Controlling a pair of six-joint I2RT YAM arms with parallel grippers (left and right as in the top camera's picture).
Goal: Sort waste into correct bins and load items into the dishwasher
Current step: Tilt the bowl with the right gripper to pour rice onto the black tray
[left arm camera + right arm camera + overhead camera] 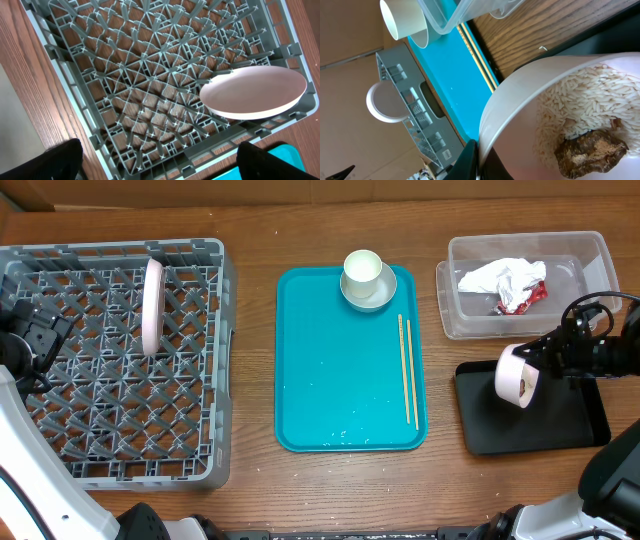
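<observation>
Pinching bowl (517, 377) rim in right jaws — above black tray (545, 432)

Overhead looks down; wrists close (all share rack (120, 248)).

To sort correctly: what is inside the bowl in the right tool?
Inside the bowl: white rice grains and a brown food scrap. The bottom under them is covered.
</observation>
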